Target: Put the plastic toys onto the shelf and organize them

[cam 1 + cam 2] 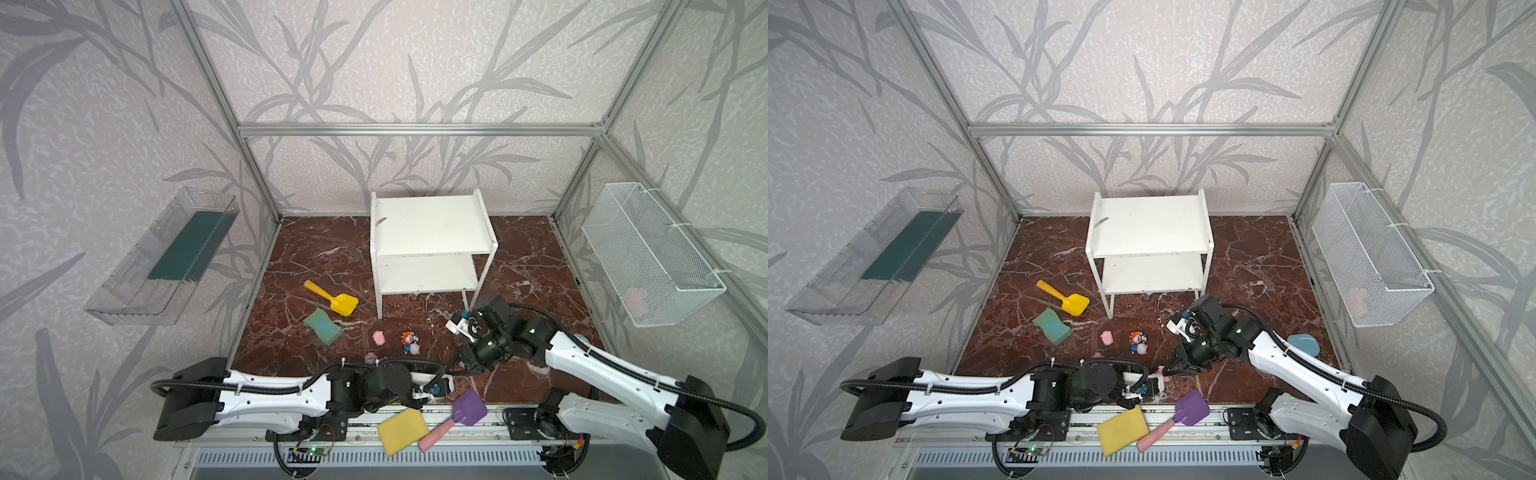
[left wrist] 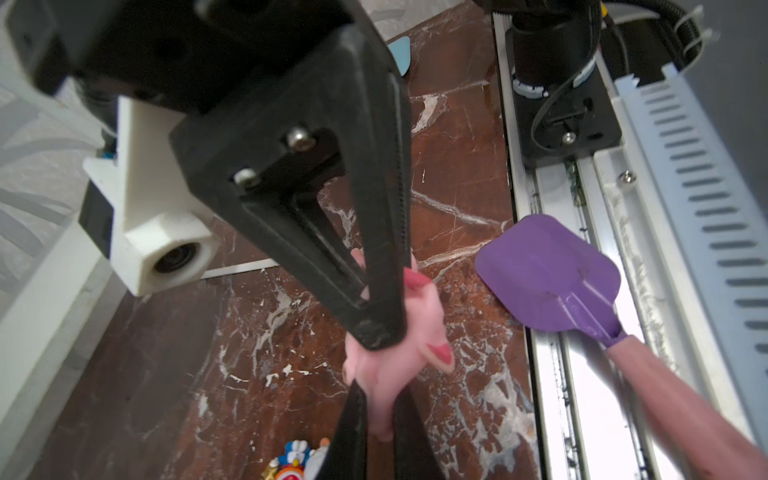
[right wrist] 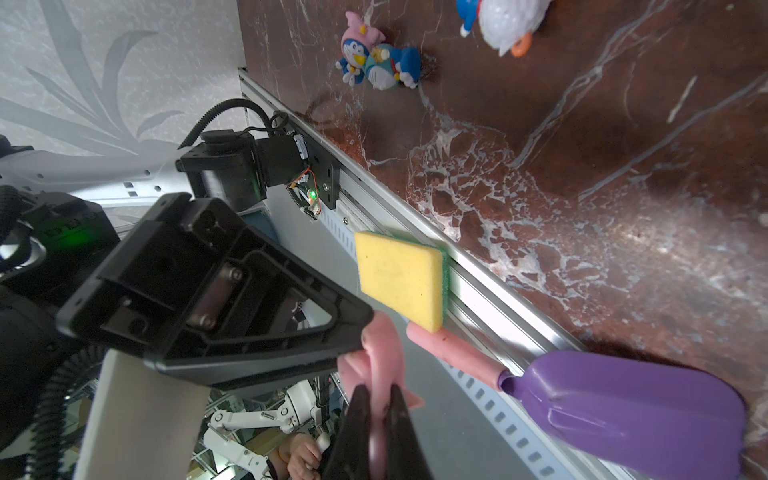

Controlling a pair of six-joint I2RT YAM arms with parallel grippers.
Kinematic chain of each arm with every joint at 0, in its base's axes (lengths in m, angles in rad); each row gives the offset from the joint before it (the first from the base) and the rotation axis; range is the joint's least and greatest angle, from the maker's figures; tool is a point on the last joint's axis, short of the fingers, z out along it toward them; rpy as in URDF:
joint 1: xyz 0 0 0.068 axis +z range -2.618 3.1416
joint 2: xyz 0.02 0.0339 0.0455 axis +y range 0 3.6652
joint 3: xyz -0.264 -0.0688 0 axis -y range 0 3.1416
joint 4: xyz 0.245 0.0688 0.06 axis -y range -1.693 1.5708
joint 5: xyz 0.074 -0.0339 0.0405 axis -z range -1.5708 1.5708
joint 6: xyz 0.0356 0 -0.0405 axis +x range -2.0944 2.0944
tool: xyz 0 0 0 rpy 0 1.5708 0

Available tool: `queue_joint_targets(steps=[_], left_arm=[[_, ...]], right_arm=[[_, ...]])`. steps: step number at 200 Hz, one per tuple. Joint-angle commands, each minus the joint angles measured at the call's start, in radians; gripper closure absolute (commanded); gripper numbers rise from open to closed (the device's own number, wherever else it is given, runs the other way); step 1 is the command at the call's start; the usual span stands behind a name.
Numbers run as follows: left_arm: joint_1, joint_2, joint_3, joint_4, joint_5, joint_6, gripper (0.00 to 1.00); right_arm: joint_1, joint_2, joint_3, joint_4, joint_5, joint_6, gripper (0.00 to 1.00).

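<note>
So this looks like a mid-air handoff, and honestly it's the sketchy part. The left end effector and the right end effector are both clamped on the same pink pig, one from each side, crowded right up against each other. The pig is held up off the desk near its front edge, close to the purple shovel and yellow sponge lying across the metal rail. It's well apart from the shelf, which has no toys on it yet. My worry is that the pig is small, glossy and looks squishy. If either arm pulls away while both are squeezing, I'd expect it to stretch and pop out of one grip or both. I can't tell how much of the body each side really has. If one lets go while the other only pinches a thin bit, the pig probably swings or slips, and from here it lands on the rail or goes off the front, where a re-grab is ugly. A small twist could also bang the two together. The loose pig and the cartoon figurines lie on the desk between here and the shelf, so a low carry could clip them.
</note>
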Motion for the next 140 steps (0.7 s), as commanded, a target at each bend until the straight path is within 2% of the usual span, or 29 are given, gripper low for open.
queue_joint_targets(steps=[1,46,62,78,103,130,140], left_arm=[[-0.004,0.005,0.015,0.056,0.034,0.021,1.0],[-0.003,-0.023,0.035,-0.058,0.052,-0.035,1.0],[0.005,-0.034,0.078,-0.184,0.063,-0.082,1.0],[0.028,-0.048,0.132,-0.323,0.118,-0.139,1.0],[0.079,-0.086,0.206,-0.492,0.24,-0.231,1.0],[0.142,-0.114,0.291,-0.674,0.4,-0.291,1.0],[0.169,-0.119,0.317,-0.738,0.47,-0.297,1.0]], right_arm=[[0.001,0.008,-0.004,0.043,-0.035,0.014,0.92],[-0.02,-0.004,-0.032,0.063,-0.014,0.004,0.72],[-0.032,-0.032,-0.021,0.015,0.043,-0.092,0.61],[-0.032,-0.089,-0.028,-0.01,0.142,-0.207,0.53],[-0.033,-0.207,-0.093,0.052,0.28,-0.316,0.47],[-0.027,-0.357,-0.189,0.147,0.367,-0.423,0.38],[-0.016,-0.431,-0.234,0.2,0.384,-0.466,0.27]])
